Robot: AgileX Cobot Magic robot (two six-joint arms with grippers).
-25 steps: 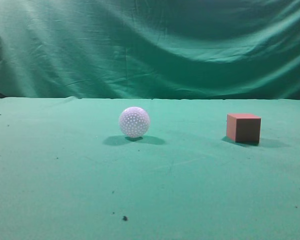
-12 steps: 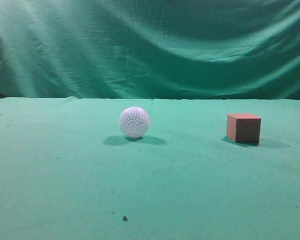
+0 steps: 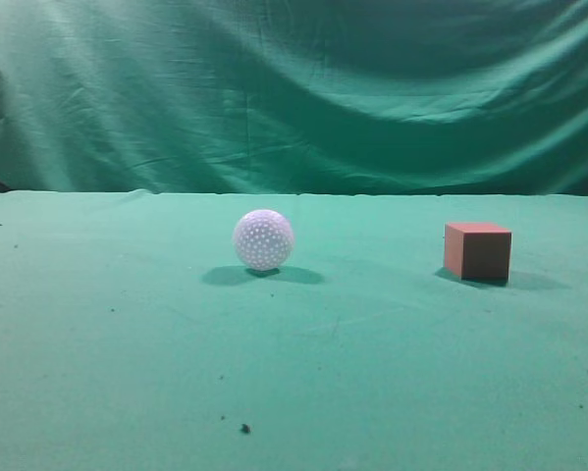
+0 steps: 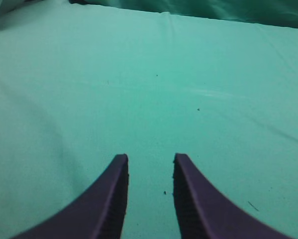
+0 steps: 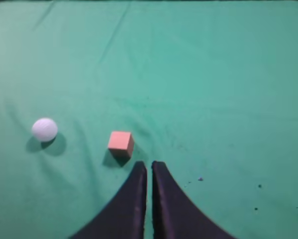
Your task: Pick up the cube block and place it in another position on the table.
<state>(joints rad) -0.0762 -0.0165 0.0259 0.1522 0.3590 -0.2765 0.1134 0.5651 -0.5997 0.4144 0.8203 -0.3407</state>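
Note:
The cube block (image 3: 478, 251) is reddish-brown with a lighter top and sits on the green table (image 3: 372, 373) at the right. It also shows in the right wrist view (image 5: 121, 143), just ahead and left of my right gripper (image 5: 149, 165), which is shut and empty above the table. My left gripper (image 4: 149, 159) is open and empty over bare green cloth; no cube shows in its view. Neither gripper shows in the exterior view.
A white dimpled ball (image 3: 263, 239) rests on the table left of the cube; it also shows in the right wrist view (image 5: 44, 129). A wrinkled green backdrop (image 3: 294, 88) hangs behind the table. A few dark specks (image 3: 244, 428) dot the cloth.

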